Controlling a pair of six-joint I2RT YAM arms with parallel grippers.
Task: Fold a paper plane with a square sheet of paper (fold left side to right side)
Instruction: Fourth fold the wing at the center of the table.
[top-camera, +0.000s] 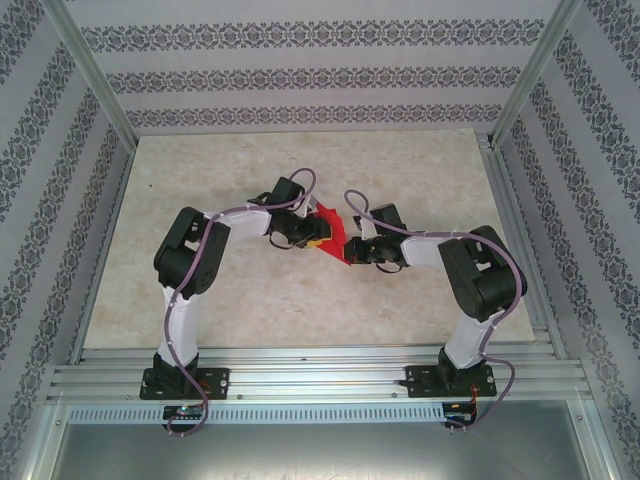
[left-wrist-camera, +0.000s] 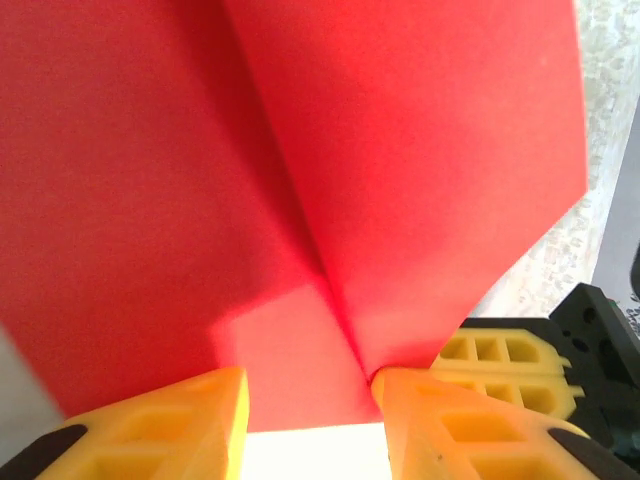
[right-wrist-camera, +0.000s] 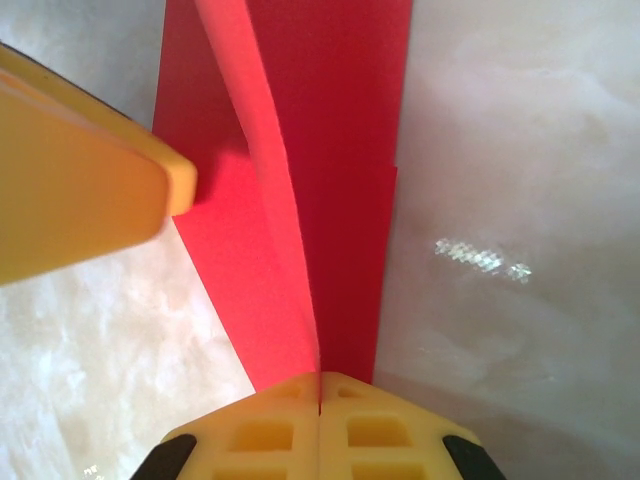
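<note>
Fingers (right-wrist-camera: 260, 435) of the right gripper (right-wrist-camera: 320, 395) are pressed flat together, pinching the near end of the raised centre fold of the bright red, narrow, creased paper plane (right-wrist-camera: 340, 150). One flap stands up from that crease; the other layers lie flat on the pale marbled worktop (right-wrist-camera: 520, 150).

The left gripper (left-wrist-camera: 315, 445) has its yellow ribbed fingers parted to a medium gap. The crease of the paper runs down to the inner tip of one finger (left-wrist-camera: 440, 420). Cannot tell whether the other finger touches the paper. No clamp on the paper is visible.

From the top view, the plane sits about the middle of the worktop, well clear of all four edges. It lies between the two grippers, which meet it from the left and right sides.
</note>
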